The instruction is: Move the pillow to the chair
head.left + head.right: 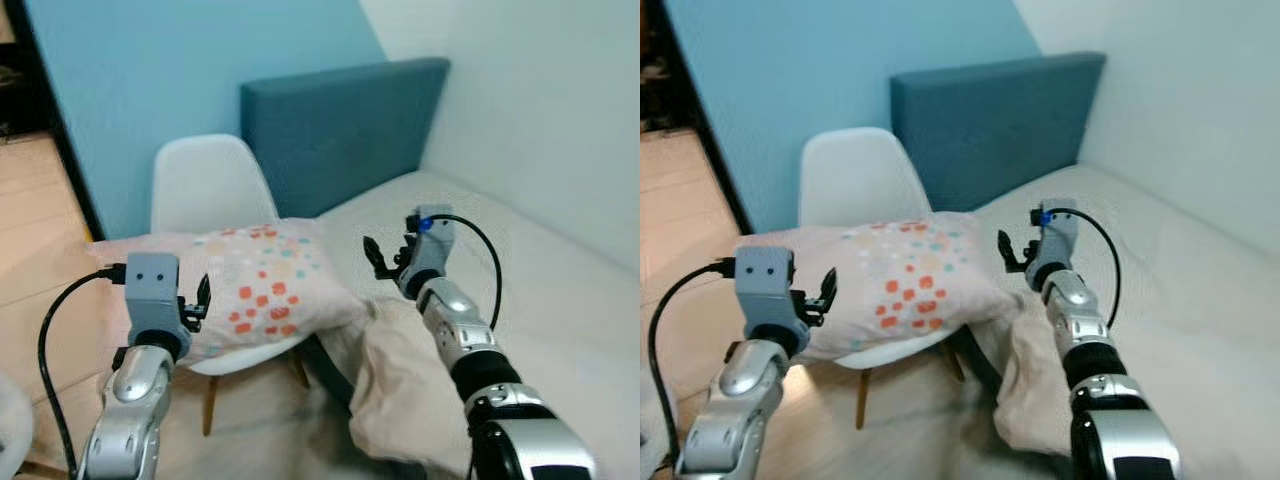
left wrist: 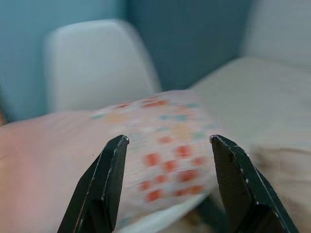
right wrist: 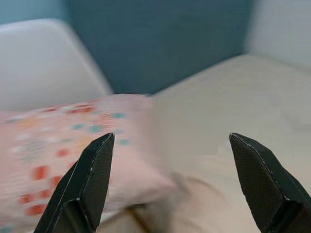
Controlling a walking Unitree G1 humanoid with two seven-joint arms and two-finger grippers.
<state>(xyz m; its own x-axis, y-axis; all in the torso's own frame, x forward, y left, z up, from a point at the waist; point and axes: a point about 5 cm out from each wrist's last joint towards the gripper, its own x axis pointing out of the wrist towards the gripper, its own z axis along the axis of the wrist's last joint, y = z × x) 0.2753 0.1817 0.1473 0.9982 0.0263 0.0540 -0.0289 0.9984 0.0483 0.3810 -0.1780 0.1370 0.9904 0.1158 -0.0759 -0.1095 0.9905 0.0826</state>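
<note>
Bedroom corner, blue wall upper left of frame, pale wall upper right. The bed [image 1: 540, 260] fills the right half, with a blue headboard [image 1: 345, 125] at top centre; a rumpled beige blanket [image 1: 400, 390] hangs off its near edge at lower centre. White chair [image 1: 205, 185] stands left of centre, tight against the bed side. The pillow [image 1: 255, 280], pink with orange and teal squares, lies flat across the chair seat, overhanging both sides, so it looks placed already. The 2 grippers flank it: left gripper [image 1: 197, 300] at lower left, just beside the pillow's near edge, fingers apart, nothing held; right gripper [image 1: 385, 258] at centre right, just off the pillow's right end, also spread and empty. Probably release done.
</note>
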